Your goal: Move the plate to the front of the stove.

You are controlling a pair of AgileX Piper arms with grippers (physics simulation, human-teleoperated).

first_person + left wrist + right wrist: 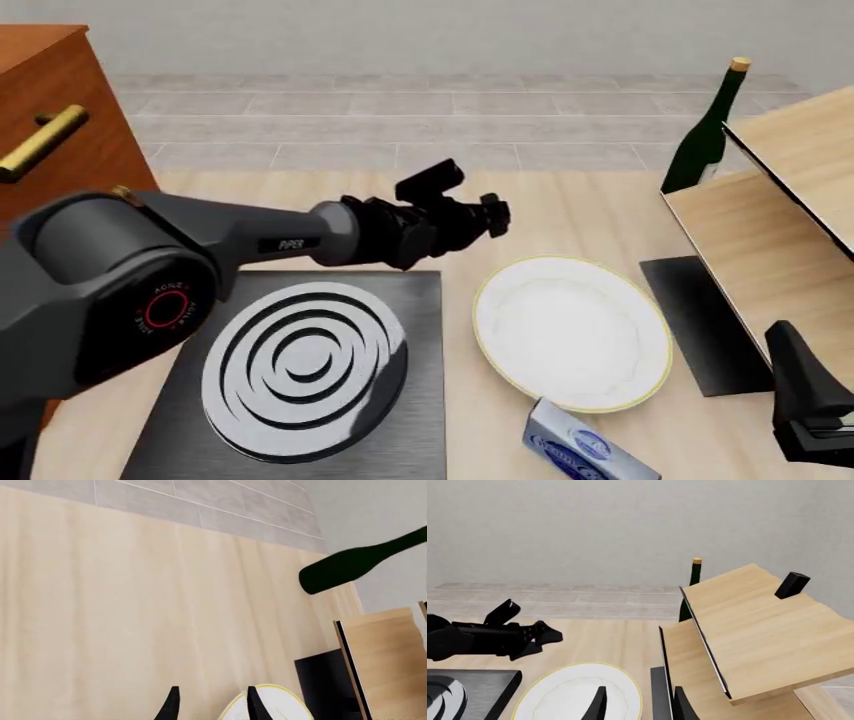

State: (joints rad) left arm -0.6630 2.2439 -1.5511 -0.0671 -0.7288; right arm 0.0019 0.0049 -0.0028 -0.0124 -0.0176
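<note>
Jaws on the left gripper stand parted and empty, hovering above the desk just past the far rim of the plate. In the left wrist view the two dark fingertips show a clear gap between them, with bare wood beyond and the plate's yellow edge peeking in beside one of them. No grip yet, folks.

Over on the right, the right gripper sits low by the desk's near right corner. Its fingertips are apart in its own wrist view and nothing lies between them, so it is released too.

Where is the plate? Flat on the desk, right beside the stove, close to that slab's right edge but apart from it, between the stove and a plain black mat. A small blue-and-white packet lies touching or nearly touching its near rim. By my reading the plate has not been moved: it sits alongside the stove, not at its front, so the grasp, the lift and the placing are all left to do.

Now the views. The front camera alone shows the whole stove with its ringed burner and the packet. The right wrist view gives the wooden shelf unit side-on, with the green bottle behind it. The left wrist view shows how near the left fingertips are to the plate's rim.
</note>
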